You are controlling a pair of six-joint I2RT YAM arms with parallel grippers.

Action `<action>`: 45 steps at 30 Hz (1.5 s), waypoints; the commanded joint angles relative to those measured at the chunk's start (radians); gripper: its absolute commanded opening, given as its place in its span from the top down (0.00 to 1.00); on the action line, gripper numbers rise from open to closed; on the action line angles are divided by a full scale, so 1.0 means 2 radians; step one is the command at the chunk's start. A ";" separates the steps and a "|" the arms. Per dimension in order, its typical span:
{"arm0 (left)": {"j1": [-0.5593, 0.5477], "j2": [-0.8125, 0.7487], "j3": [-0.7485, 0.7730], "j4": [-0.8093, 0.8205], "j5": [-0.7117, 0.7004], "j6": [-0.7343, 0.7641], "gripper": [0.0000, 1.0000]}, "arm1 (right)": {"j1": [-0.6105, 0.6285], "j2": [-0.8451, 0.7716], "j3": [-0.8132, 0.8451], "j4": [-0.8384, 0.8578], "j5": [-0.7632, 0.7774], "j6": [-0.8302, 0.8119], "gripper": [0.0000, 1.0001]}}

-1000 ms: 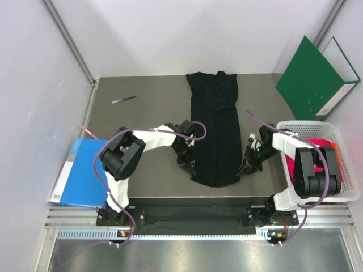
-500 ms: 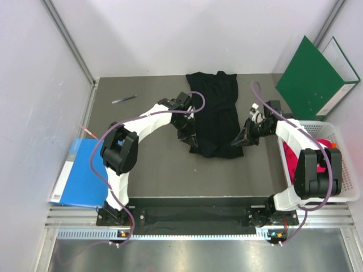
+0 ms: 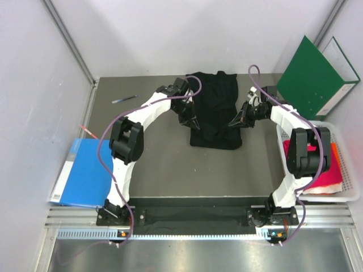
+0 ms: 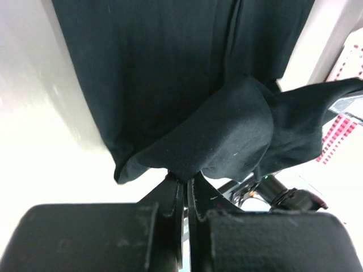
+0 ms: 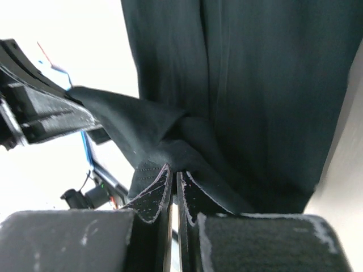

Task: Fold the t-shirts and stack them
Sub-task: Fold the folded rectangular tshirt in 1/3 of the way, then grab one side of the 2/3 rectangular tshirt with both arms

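The black t-shirt (image 3: 214, 107) lies at the back middle of the table, its near end lifted and carried over the far part. My left gripper (image 3: 191, 121) is shut on the shirt's left hem corner; in the left wrist view (image 4: 182, 182) the cloth (image 4: 187, 85) bunches out of the closed jaws. My right gripper (image 3: 235, 122) is shut on the right hem corner; the right wrist view (image 5: 173, 173) shows the black cloth (image 5: 249, 85) pinched between the pads. The magenta-red t-shirt (image 3: 317, 170) lies in the white basket (image 3: 347, 164) at the right, with orange cloth (image 3: 336, 152) beside it.
A green folder (image 3: 309, 76) leans at the back right. A blue folder (image 3: 85, 173) lies at the left edge, with a red pen (image 3: 88, 131) near it. A dark pen (image 3: 123, 99) lies at the back left. Grey walls close the left and back sides.
Both grippers have carried the shirt's near hem away from the bases toward the collar. The shirt has gone from long and flat to folded roughly in half.
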 commanded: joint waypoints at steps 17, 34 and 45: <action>0.068 0.062 0.130 0.073 0.040 -0.024 0.18 | -0.022 0.142 0.129 0.212 0.079 0.101 0.17; 0.020 -0.070 -0.193 0.173 0.030 -0.019 0.09 | -0.023 -0.031 -0.032 0.085 0.074 -0.031 0.46; 0.000 -0.033 -0.186 0.184 -0.028 -0.047 0.20 | -0.023 -0.004 -0.089 0.044 0.116 -0.023 0.55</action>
